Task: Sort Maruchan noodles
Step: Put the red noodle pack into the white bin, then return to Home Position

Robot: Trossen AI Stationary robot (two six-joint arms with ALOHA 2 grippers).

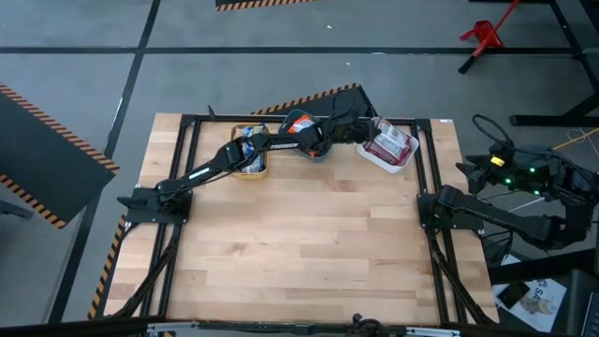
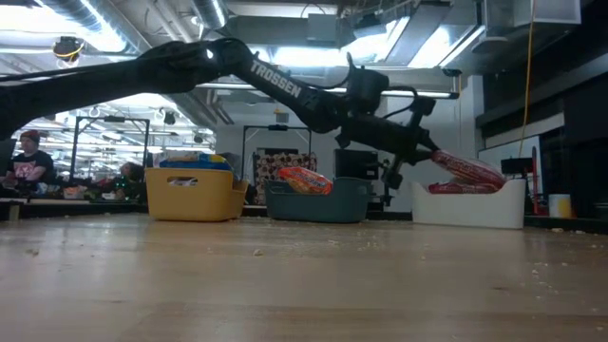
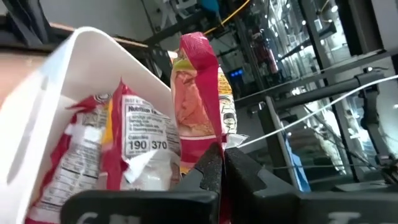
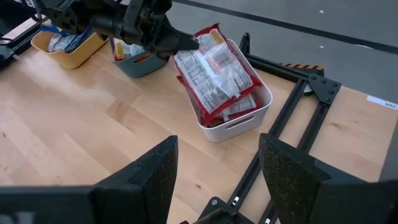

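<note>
My left gripper (image 1: 367, 131) reaches across the far side of the table to the white bin (image 1: 378, 161) and is shut on a dark red-and-white noodle packet (image 4: 214, 71) above that bin. Other dark red packets (image 4: 233, 109) lie in the white bin beneath it. An orange-and-white packet (image 2: 302, 178) sticks out of the teal bin (image 2: 318, 204). Blue-and-yellow packets (image 1: 249, 150) fill the yellow bin (image 2: 195, 199). My right gripper (image 4: 214, 180) is open and waits at the table's right edge, touching nothing. My left gripper pinches the dark red packet between its two fingers by the end (image 4: 200, 45) nearest the teal bin. The fingers (image 3: 211, 171) come nearly level from the table's left. The packet slants down from the held end over the white bin; I cannot tell whether its free end (image 2: 489, 176) rests on the packets below.
The three bins stand in a row along the far edge, yellow left, teal middle, white right. A black metal frame (image 4: 292, 102) runs around the table's edges. The wooden tabletop (image 1: 299, 243) in front of the bins is bare. People sit in the room behind (image 2: 28, 161).
</note>
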